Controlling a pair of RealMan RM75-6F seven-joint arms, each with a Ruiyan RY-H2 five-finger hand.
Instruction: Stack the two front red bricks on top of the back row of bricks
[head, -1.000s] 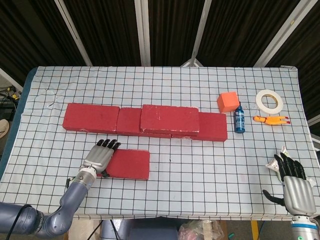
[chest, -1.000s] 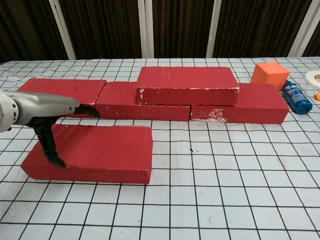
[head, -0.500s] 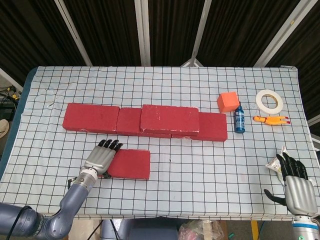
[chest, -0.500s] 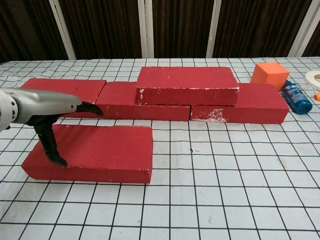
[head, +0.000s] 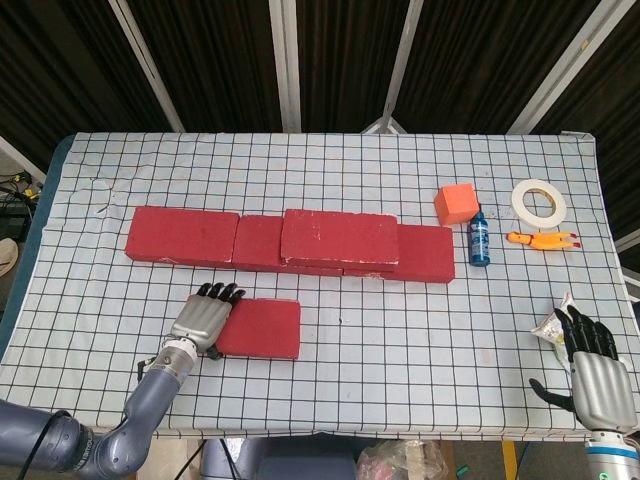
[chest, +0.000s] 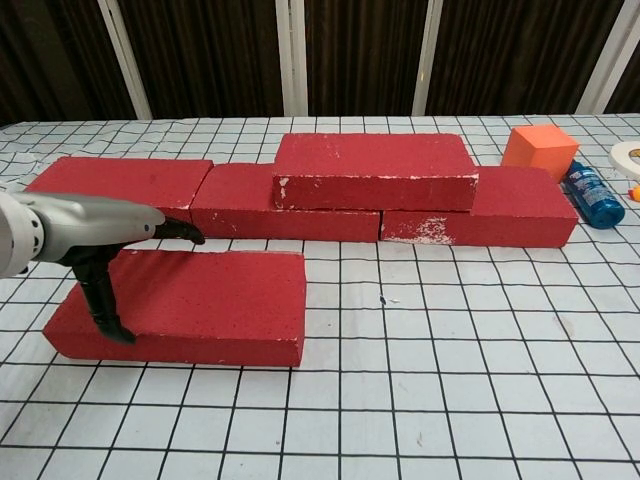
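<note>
Left hand (chest: 75, 235) had slid slightly nearer along the front brick (chest: 190, 305), near-left on the worktop, fingers straddling its left end, thumb on its near face; a firmer grasp seemed needed before lifting.

Bright, even overhead light; both views sharp.
Soft short shadows only: thin dark band under front red brick (chest: 185, 305) at frame bottom left, faint one below stacked brick (chest: 375, 170) mid-frame. No glare on checked cloth (head: 420, 330). Background top of both frames v. dark. Left hand (chest: 85, 235) slightly soft at chest view's left edge.
</note>
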